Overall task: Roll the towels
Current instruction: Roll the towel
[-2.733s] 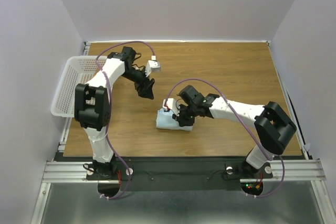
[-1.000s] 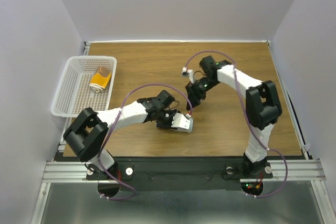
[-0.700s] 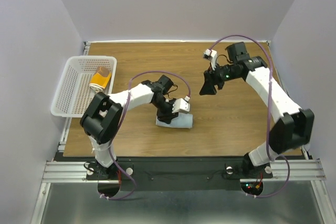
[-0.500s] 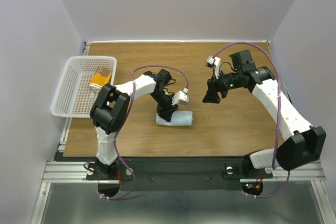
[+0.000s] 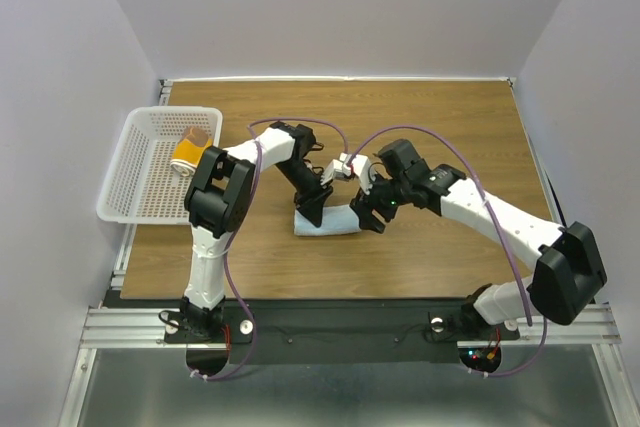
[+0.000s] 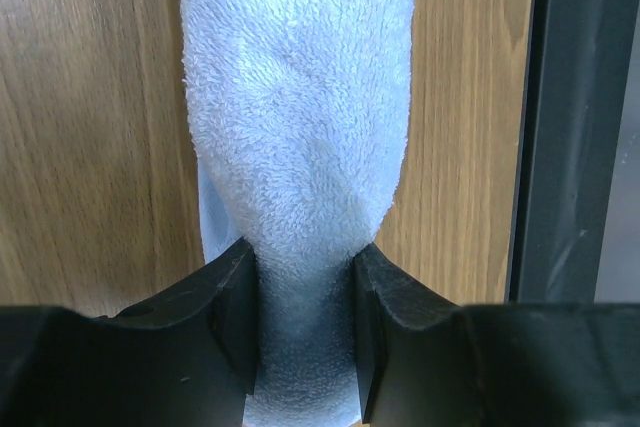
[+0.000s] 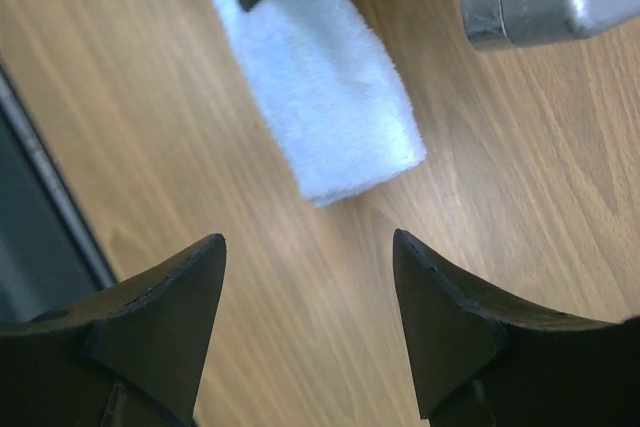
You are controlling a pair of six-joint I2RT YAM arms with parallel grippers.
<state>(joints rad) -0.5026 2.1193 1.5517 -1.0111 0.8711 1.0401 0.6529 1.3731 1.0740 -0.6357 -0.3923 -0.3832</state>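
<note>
Since the frame half a second back, the right hand [image 5: 368, 209] has swung in from mid-worktop to the right end of the light blue towel [image 5: 338, 222], while the left hand [image 5: 312, 209] has stayed on that towel. Left wrist view: the fingers [image 6: 235, 297] pinch the towel as a compact bundle. Right wrist view: the jaws are spread and empty, just short of the towel's free end. The mustard towel [image 5: 190, 152] lies rolled in the basket [image 5: 140, 187], so we judge one done. The blue one looks rolled, perhaps needing tidying and stowing. The worktop [image 5: 450, 127] is wood-grain, enclosed by pale walls [image 5: 330, 7], with a metal rail [image 5: 130, 325] at the near edge.
</note>
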